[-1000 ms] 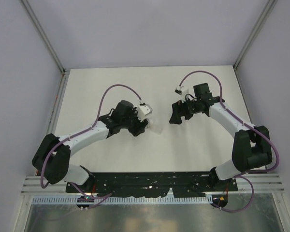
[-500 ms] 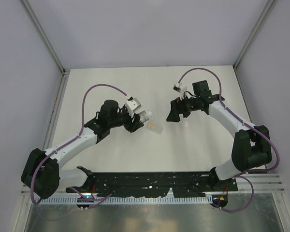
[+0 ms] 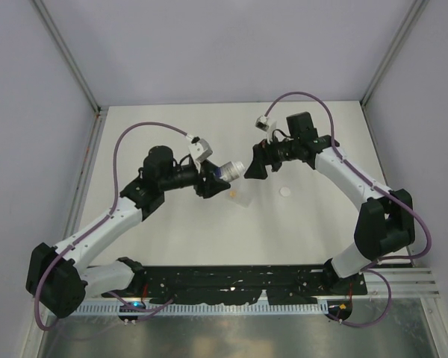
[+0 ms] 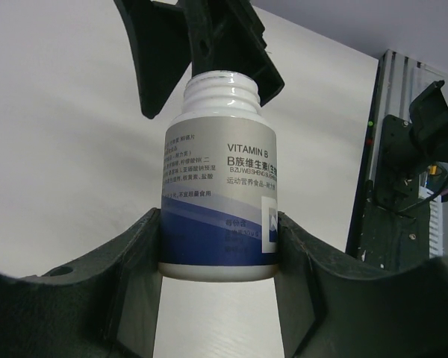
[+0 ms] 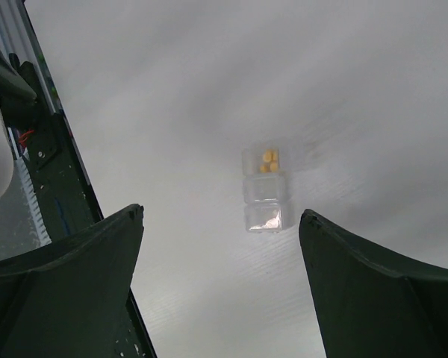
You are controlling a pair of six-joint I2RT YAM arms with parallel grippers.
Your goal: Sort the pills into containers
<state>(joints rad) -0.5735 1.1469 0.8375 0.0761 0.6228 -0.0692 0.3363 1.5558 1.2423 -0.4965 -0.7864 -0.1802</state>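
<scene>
The left arm is stretched over the table [image 3: 172,127], and the left gripper [image 3: 211,179] is closed on the lower body of an uncapped vitamin B bottle [image 4: 220,201]. The bottle is tipped sideways, its mouth turned toward the right gripper [image 3: 254,165]. That gripper is spread wide, with nothing held. Below, orange pills [image 5: 269,158] are seen in one end compartment of a clear compartment box [image 5: 264,201]. A white cap [image 3: 286,192] is lying nearby.

Left gripper [image 3: 212,181] has carried the vitamin bottle [image 3: 230,171] slightly farther as its arm stretched out; right gripper [image 3: 252,170] has shifted left, exposing a white cap [image 3: 286,192].
</scene>
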